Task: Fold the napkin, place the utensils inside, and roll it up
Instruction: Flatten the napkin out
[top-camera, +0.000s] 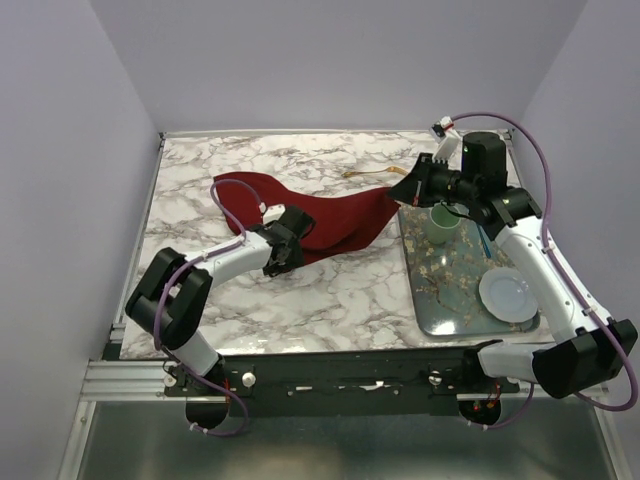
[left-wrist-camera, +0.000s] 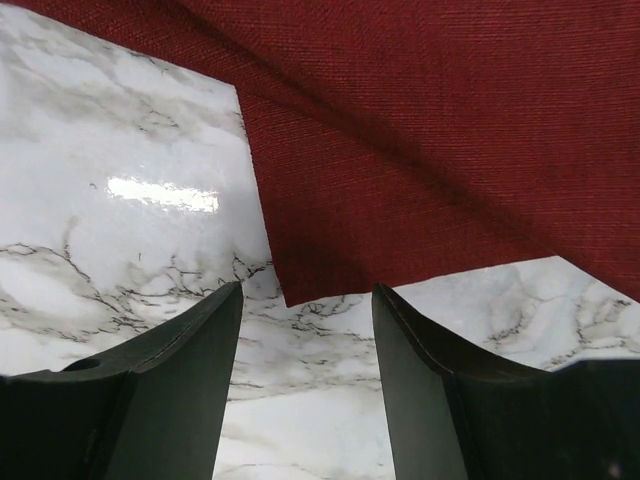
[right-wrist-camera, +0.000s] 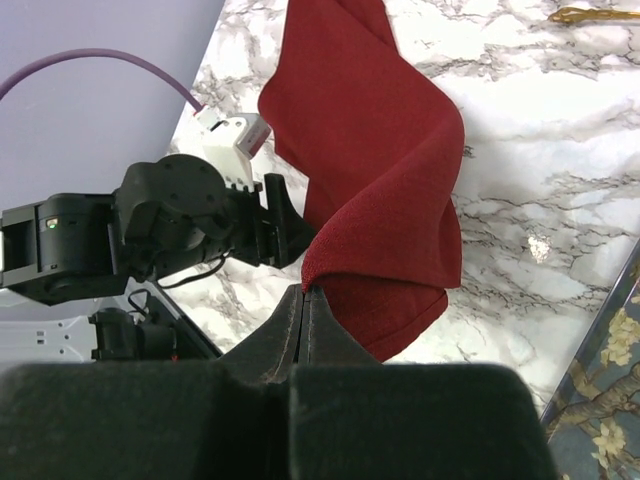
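Top external view: one dark red napkin (top-camera: 335, 215) lies rumpled mid-worktop (top-camera: 330, 300), its right end lifted. The right tool (right-wrist-camera: 305, 290), pressed together, pinches that fold. The left tool (left-wrist-camera: 305, 300) hangs spread over a near corner. Gold utensils (top-camera: 366, 173) lie beyond, count unclear. One tray (top-camera: 445, 285) bears one cup (top-camera: 440, 225) and one plate (top-camera: 506, 295).

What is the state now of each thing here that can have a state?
napkin: unfolded, one end lifted and bunched, the rest lying on the table.
right gripper: shut on the napkin's lifted end.
left gripper: open, low over a napkin corner, holding nothing.
utensils: lying on the table beyond the napkin, not inside it.
cup: upright on the tray.
plate: flat on the tray.
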